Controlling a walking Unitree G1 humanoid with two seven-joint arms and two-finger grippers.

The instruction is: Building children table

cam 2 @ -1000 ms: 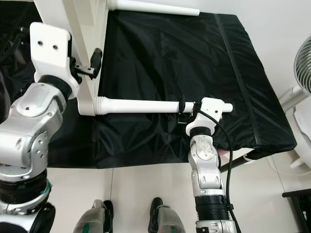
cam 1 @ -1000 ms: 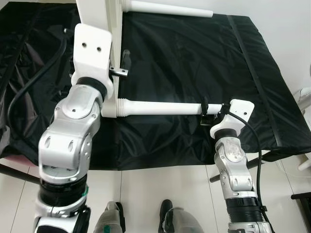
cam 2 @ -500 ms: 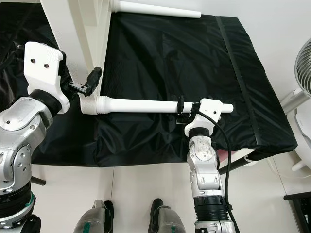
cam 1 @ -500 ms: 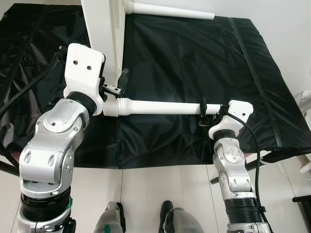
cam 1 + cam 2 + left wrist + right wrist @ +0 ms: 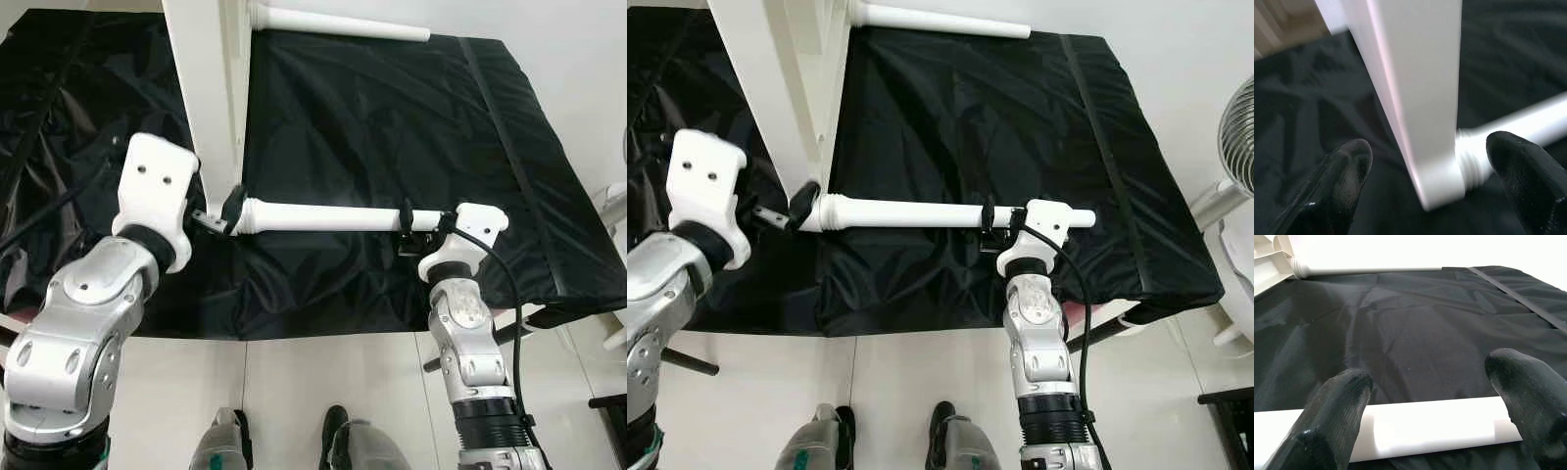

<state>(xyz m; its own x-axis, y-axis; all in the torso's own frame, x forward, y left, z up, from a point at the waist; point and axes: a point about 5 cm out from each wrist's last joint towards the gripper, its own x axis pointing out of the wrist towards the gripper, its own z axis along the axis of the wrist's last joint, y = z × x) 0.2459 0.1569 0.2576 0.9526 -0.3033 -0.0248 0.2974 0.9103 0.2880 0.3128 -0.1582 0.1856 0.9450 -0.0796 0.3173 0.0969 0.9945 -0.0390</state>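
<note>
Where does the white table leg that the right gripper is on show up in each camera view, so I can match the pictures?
Left eye view: near table leg crosses the middle, over the black cloth.
Right eye view: same leg, mid-frame.
Left wrist view: its threaded end meets the white tabletop's corner.
Right wrist view: it lies between the black fingers.
Shared landmark: the tabletop's corner.

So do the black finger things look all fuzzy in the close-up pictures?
No, they don't. In the left wrist view the fingers are fairly sharp, but the white board between them is soft and blurry. In the right wrist view the fingers are sharp too, with their fine ridges showing. The head views are crisp, with a dull shine on the cloth.
</note>
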